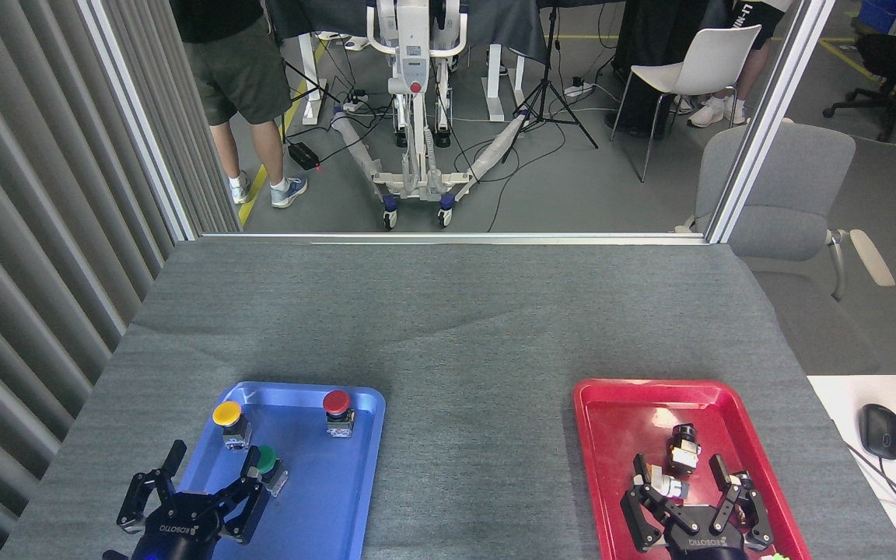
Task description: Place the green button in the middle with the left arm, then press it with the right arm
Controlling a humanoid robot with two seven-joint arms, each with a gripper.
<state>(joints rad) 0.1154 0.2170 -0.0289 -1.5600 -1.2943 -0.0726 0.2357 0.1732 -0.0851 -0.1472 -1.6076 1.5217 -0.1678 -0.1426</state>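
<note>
Grey woven cloth [448, 327] covered the table; the left black gripper [203, 486], fingers spread, flanked the dark-green mushroom-capped button [266, 460] in the near-left blue plastic tray [339, 498], seemingly for lifting; the right gripper [693, 486] hung open, empty.

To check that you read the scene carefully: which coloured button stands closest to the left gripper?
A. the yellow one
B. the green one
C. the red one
B: the green button sits in the blue tray right at the left gripper's fingers, nearer than the yellow button and red button.

Three buttons: green button [266, 459], yellow [227, 414], red [336, 402]; two trays [355, 467] [619, 412].
</note>
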